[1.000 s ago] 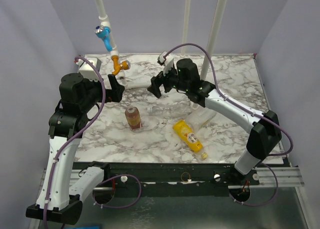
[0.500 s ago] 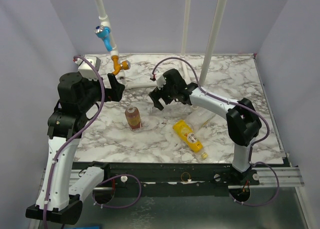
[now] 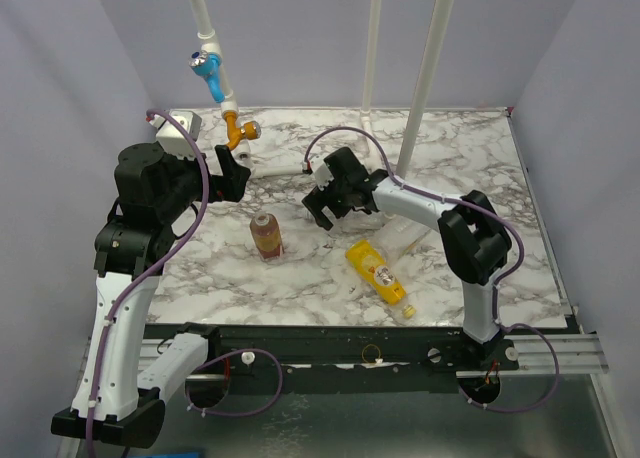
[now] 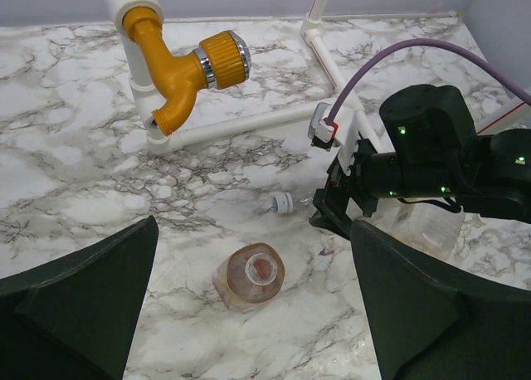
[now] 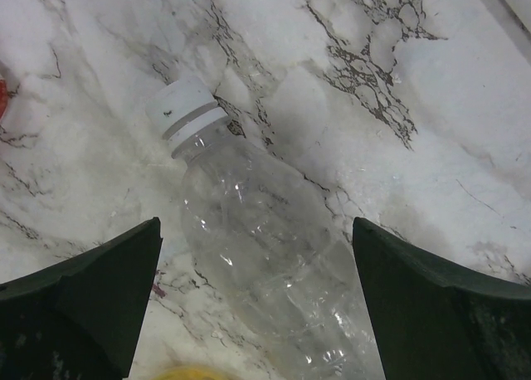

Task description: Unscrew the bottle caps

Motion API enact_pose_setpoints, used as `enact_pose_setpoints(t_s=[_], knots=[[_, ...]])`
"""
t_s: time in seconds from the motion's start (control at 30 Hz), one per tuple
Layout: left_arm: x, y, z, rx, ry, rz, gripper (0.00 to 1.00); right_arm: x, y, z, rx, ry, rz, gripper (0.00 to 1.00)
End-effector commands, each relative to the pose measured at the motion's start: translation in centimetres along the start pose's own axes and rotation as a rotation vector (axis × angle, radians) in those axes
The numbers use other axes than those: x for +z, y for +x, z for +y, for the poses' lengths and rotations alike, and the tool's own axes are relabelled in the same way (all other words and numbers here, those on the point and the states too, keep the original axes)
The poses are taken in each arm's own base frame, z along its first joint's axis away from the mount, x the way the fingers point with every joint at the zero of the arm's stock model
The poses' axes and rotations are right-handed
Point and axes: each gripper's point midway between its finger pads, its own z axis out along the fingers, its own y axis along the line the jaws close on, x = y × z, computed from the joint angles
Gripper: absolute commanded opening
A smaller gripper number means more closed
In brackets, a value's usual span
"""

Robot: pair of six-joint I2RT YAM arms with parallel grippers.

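Observation:
A slim clear bottle (image 5: 265, 247) lies on the marble, its white cap (image 5: 187, 114) pointing away. My right gripper (image 5: 255, 224) is open and hangs just above it, one finger on each side of the body, not touching. The same cap (image 4: 283, 202) shows small in the left wrist view. The brown bottle (image 3: 266, 235) stands upright, and its neck ring (image 4: 259, 268) is seen from above. My left gripper (image 4: 253, 224) hovers open high over it. A yellow bottle (image 3: 378, 271) lies near the front. A wider clear bottle (image 4: 423, 226) lies partly under the right arm.
White pipes with an orange tap (image 4: 187, 69) cross the back of the table, with a blue tap handle (image 3: 205, 63) above. Two white upright poles (image 3: 425, 68) stand at the back right. A white box (image 3: 180, 128) sits on the left gripper.
The right arm has come down and moved slightly toward the near side, bringing its open gripper over the slim clear bottle. The left arm has hardly moved.

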Motion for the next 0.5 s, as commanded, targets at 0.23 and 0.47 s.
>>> enact_pose_setpoints(t_s=[0.23, 0.47], knots=[[-0.6, -1.2, -0.9, -0.003, 0.031, -0.033, 0.99, 2.4, 3.0, -1.4, -0.003, 0.05, 0.099, 0.94], [-0.5, -1.3, -1.0, -0.004, 0.037, -0.035, 0.99, 1.8, -0.4, -2.8, -0.01, 0.121, -0.012, 0.69]])
